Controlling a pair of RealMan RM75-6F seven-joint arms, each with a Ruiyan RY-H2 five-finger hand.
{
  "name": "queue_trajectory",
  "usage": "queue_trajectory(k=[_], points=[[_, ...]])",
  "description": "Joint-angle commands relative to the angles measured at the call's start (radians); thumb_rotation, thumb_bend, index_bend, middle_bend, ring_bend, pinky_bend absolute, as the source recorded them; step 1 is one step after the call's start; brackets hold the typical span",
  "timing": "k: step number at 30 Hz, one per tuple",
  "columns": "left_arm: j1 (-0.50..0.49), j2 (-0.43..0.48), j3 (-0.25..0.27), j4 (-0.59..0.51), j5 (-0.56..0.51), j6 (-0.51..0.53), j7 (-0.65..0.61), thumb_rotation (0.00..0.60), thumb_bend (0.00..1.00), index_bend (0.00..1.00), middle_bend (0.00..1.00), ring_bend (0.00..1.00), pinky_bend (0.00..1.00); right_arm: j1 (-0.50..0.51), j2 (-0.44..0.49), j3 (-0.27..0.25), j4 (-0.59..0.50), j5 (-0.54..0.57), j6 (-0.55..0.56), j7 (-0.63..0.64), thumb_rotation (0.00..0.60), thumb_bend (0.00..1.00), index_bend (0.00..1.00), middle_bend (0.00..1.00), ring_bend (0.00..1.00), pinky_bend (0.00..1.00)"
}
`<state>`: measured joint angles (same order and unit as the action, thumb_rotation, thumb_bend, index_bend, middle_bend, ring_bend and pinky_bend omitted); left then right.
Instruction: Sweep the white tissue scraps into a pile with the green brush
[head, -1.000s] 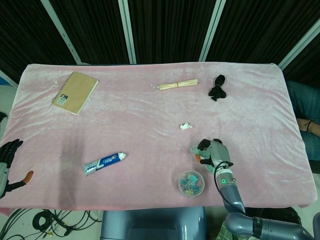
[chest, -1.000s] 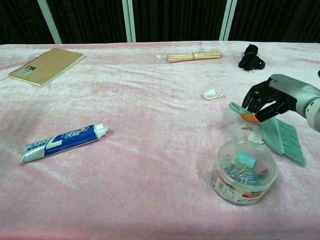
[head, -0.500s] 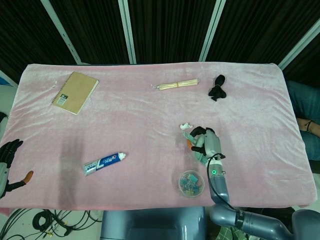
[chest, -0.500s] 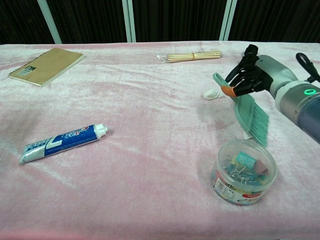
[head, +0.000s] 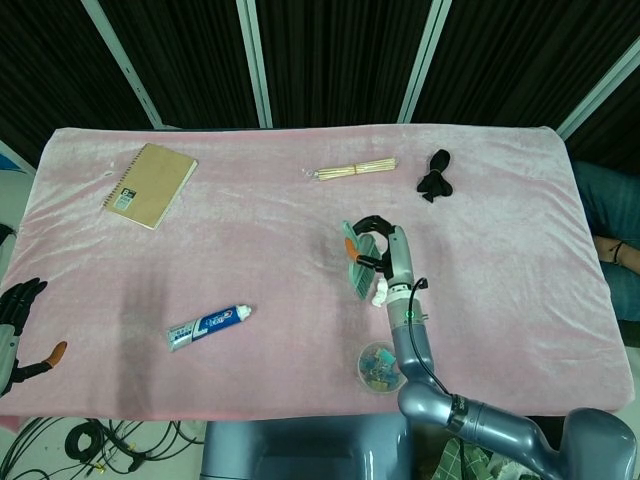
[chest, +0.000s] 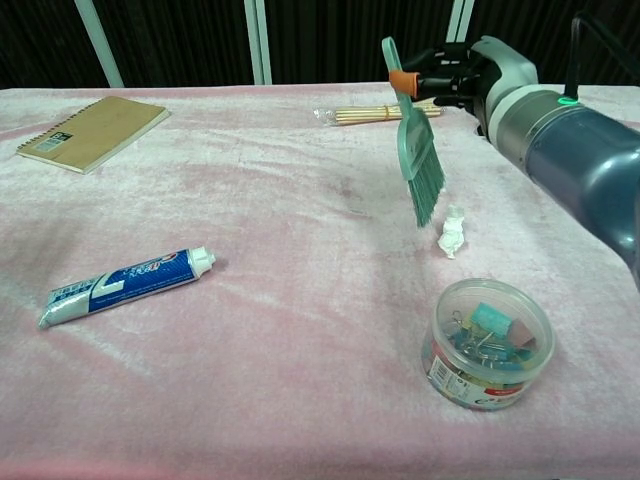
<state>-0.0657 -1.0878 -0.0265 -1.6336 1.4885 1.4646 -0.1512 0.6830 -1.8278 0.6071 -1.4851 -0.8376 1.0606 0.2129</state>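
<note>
So the right hand (chest: 462, 72) is clamped around the handle of the green brush (chest: 418, 160), bristles hanging down over the cloth. Big change from a second ago: it was down at about 4 o'clock on the table next to the clip tub, and now it's swung up toward the middle, brush lifted clear. Half a second back there was a scrap just off the brush's tip; now I only see one white tissue scrap (chest: 452, 231), sitting just at 4 o'clock of the bristles and at 12 o'clock of the tub. My guess is the pieces got dragged together already, or one's hidden behind the brush, can't tell. If that's the pile, the sweep is mostly done.

Left hand (head: 18, 312) is way off at 8 o'clock by the table edge, holding nothing, fingers look spread.

Counting stuff: one brush, one visible scrap, one tub of binder clips (chest: 488, 343), one toothpaste tube (chest: 125, 286), one notebook (chest: 91, 131), one bundle of sticks (head: 356, 169), one black thing (head: 435, 174) at 1 o'clock.
</note>
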Motion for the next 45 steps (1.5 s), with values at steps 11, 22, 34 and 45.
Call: queue_trajectory(k=[11, 22, 34, 45], points=[[0.001, 0.001, 0.002, -0.003, 0.001, 0.000, 0.000, 0.600, 0.28, 0.10, 0.06, 0.00, 0.13, -0.039, 0.205, -0.074, -0.017, -0.091, -0.154, -0.002, 0.600, 0.33, 0.67, 0.61, 0.36, 0.13], [0.001, 0.001, 0.001, -0.008, -0.005, -0.003, 0.002, 0.600, 0.28, 0.10, 0.06, 0.00, 0.15, -0.005, 0.266, -0.257, 0.150, -0.349, -0.344, 0.061, 0.600, 0.35, 0.69, 0.61, 0.35, 0.13], [0.000, 0.004, 0.001, -0.007, -0.004, -0.006, -0.006, 0.600, 0.28, 0.10, 0.06, 0.00, 0.17, 0.010, 0.072, -0.190, 0.237, -0.326, -0.209, 0.255, 0.600, 0.35, 0.70, 0.62, 0.35, 0.13], [-0.002, 0.006, 0.003, -0.006, -0.003, -0.010, -0.010, 0.600, 0.28, 0.10, 0.06, 0.00, 0.17, -0.021, 0.108, -0.120, 0.036, -0.304, -0.243, 0.535, 0.600, 0.36, 0.72, 0.62, 0.35, 0.13]])
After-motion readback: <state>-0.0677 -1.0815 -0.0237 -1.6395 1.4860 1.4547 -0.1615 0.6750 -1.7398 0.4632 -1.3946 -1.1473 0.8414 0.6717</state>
